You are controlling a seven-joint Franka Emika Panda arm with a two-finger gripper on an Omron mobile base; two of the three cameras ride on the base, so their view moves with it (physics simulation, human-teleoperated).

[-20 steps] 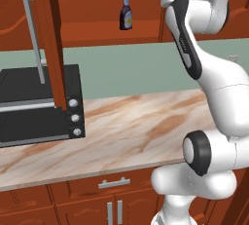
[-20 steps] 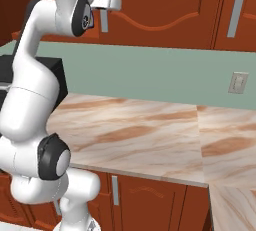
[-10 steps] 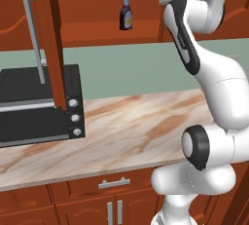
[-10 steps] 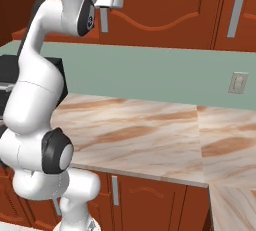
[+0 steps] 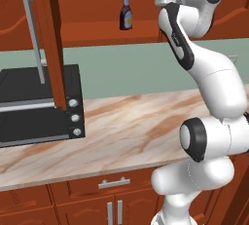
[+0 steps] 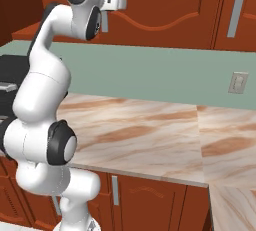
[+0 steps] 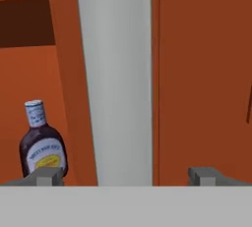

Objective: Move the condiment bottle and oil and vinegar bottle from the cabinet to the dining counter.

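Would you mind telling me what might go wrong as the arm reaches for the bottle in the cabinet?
1. The open hand faces the silver door handle, with the condiment bottle off to one side; reaching straight ahead would probably hit the handle.
2. The bottle stands upright on the cabinet shelf; a glancing finger might topple it.

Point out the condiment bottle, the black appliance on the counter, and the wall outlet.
condiment bottle [image 7: 43, 153], hand view, on its pale label.
black appliance [image 5: 36, 102], left base view, on its dark top.
wall outlet [image 6: 239, 82], right base view, on its plate.
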